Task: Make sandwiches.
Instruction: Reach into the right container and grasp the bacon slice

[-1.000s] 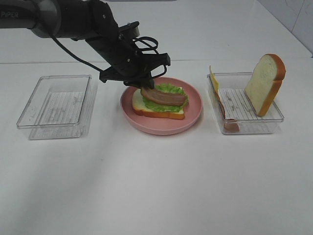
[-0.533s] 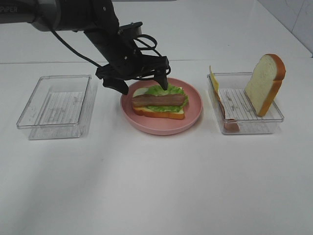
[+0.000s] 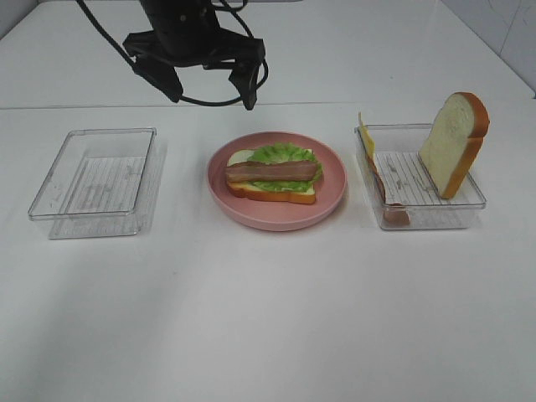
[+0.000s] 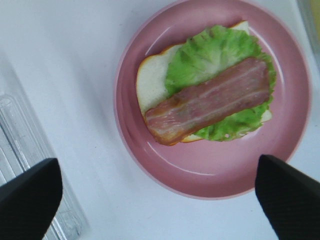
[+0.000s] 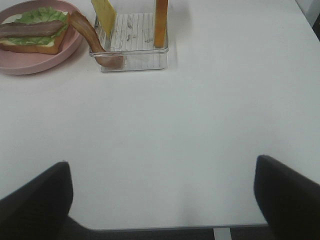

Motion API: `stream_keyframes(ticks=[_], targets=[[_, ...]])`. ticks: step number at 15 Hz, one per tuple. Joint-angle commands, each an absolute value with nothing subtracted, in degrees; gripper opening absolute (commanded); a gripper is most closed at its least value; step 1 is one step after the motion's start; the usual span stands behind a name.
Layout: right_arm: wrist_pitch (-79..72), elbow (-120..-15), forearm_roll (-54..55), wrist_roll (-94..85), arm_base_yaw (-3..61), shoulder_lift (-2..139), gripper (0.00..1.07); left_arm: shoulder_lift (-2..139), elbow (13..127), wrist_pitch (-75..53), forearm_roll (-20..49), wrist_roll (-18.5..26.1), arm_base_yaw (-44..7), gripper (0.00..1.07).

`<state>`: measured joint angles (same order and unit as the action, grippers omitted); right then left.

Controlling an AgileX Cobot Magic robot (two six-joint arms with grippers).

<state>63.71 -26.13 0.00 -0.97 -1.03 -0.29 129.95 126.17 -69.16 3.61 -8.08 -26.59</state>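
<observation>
The open sandwich [image 3: 273,174] lies on the round pink plate [image 3: 331,197]: a white bread slice, green lettuce [image 4: 215,52] and a bacon strip [image 4: 210,100] on top. My left gripper [image 3: 209,84] hangs open and empty above and behind the plate; its fingertips [image 4: 30,200] frame the plate in the left wrist view. A second bread slice [image 3: 456,142] leans upright in the right clear tray [image 3: 469,205], with yellow cheese [image 3: 366,134] and another bacon strip [image 5: 92,42] at the tray's left end. My right gripper [image 5: 162,200] is open over bare table.
An empty clear plastic tray [image 3: 96,180] stands left of the plate. The white table's front edge shows in the right wrist view [image 5: 215,227]. A wall rises at the back right.
My left gripper let go of the bacon strip on the lettuce, opened, and rose up and back away from the plate. The bacon now lies flat on the sandwich.
</observation>
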Motion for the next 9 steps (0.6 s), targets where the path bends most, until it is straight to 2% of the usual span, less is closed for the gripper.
stream_keyframes(ticks=[1, 3, 9], targets=[[63.3, -26.0, 0.5, -1.1, -1.3, -1.5, 0.96, 126.7, 126.2, -75.3, 5.2, -7.1, -25.6, 1.02], [63.3, -26.0, 0.5, -1.1, -1.3, -1.5, 0.96, 122.5, 122.6, -75.3, 4.2, -6.9, -23.5, 1.02], [63.3, -26.0, 0.5, -1.1, -1.3, -1.5, 0.96, 102.5, 98.9, -75.2, 3.3, -3.8, -13.2, 1.02]])
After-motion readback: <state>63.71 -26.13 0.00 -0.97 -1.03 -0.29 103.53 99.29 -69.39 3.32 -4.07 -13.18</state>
